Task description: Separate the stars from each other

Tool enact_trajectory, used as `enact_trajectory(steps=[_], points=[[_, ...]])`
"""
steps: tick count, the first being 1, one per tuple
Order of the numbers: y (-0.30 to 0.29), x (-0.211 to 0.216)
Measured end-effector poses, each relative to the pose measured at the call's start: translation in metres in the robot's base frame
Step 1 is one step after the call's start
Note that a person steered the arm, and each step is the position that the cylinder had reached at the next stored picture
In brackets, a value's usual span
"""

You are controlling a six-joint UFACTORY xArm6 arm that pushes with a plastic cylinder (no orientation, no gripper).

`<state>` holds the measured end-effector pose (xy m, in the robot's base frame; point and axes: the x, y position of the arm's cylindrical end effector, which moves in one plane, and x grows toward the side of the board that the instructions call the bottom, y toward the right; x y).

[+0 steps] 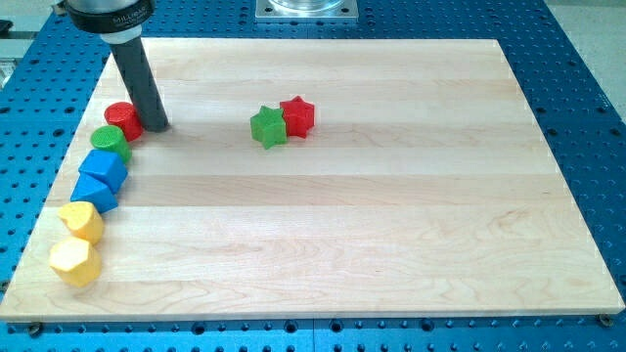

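My tip (157,125), the lower end of a straight dark rod that slants down from the view's top left, rests on the pale wooden board (391,235); it has no jaws to open or close and holds nothing, standing just beside the red cylinder block (121,117) at that block's right edge, though I cannot tell whether the two actually touch. White lettering runs around the dark collar (106,14) above the rod, too small to read. The green star block (267,127) and the red star block (296,116) sit near the board's upper middle, well apart from my tip toward the view's right, pressed together side by side, green on the left and slightly lower, red on the right. Neither star has a clear long axis. Down the board's left edge below the red cylinder runs a line of a green cylinder block (111,141), two blue blocks (103,168) (96,194) and two yellow blocks (81,221) (74,260), of faceted shape.
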<state>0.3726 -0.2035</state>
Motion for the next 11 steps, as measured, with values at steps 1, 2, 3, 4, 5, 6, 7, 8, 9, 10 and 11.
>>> enact_trajectory(steps=[1,2,3,4,5,6,7,8,9,10,11], points=[[0.031,-0.003],[0.074,-0.048],[0.156,-0.083],[0.262,-0.085],[0.237,0.0],[0.149,0.027],[0.121,-0.007],[0.11,-0.006],[0.144,0.05],[0.099,0.05],[0.062,0.024]])
